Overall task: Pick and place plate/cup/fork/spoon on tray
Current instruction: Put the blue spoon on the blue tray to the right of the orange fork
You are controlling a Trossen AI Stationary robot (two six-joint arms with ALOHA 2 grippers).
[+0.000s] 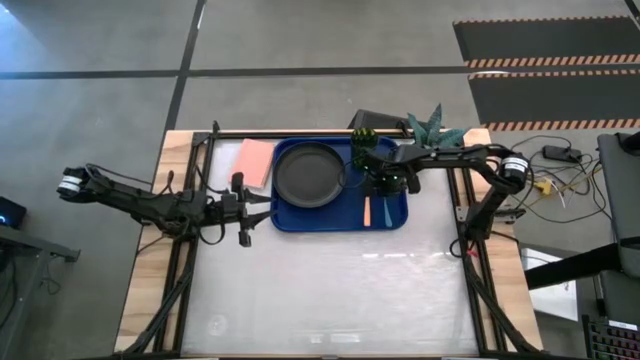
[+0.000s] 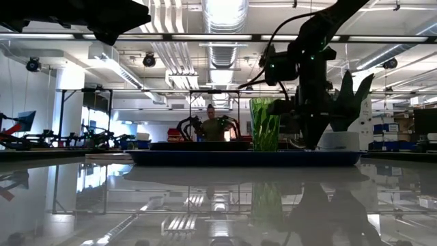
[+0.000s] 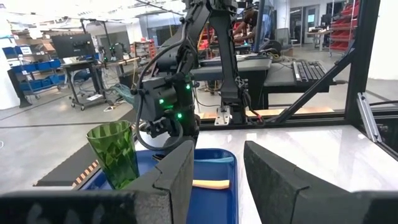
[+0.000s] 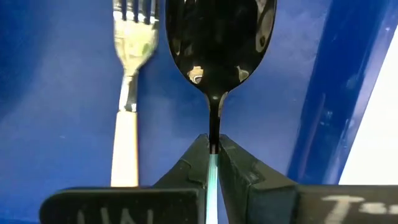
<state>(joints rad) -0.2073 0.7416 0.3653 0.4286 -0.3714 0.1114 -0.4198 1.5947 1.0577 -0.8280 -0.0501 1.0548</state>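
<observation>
Blue plastic filled your right wrist view: the tray (image 4: 56, 93) lay directly under the right pincer (image 4: 213, 163), whose fingers were pinched tight on the spoon (image 4: 216, 43) at its thin neck, the dark bowl pointing straight ahead of the fingers. You had the fork (image 4: 127, 93) lying just beside it on the tray floor, and the two long axes ran parallel, tines and bowl facing the same way. That was the relation your release turned on, by my reading: the spoon hung over bare tray between the fork and the tray's raised rim, so a straight lowering would lay it alongside the fork without touching it.

From above, the plate (image 1: 309, 172) already sat in the tray's left half and the cup (image 3: 114, 153) stood upright at its far edge, near your right arm.

Your left pincer (image 3: 216, 177) waited over the surface just left of the tray, fingers apart and holding nothing.
</observation>
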